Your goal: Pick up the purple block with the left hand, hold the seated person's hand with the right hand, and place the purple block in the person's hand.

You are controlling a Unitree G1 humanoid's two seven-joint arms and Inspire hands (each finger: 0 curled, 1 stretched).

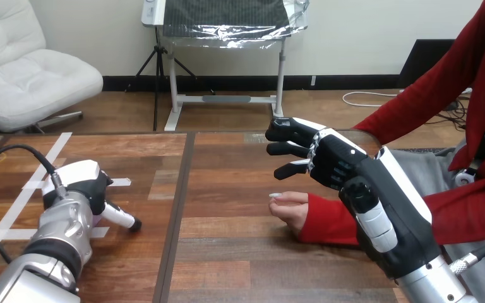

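Note:
My left hand (83,180) is low over the table at the left, its white back toward the camera. A pale purple sliver, which may be the purple block (97,219), shows just under it; the hand and wrist hide the rest. The person's hand (288,207) lies on the table at the middle, loosely curled, ending a red sleeve that comes in from the right. My right hand (331,161) hovers above and slightly behind the person's wrist, open, its fingers (290,132) reaching left with nothing in them. It is apart from the person's hand.
White tape strips (31,183) mark the table at the far left. A dark seam (180,208) runs front to back between the two tabletops. The person's other red-sleeved arm (417,113) leans on the far right edge.

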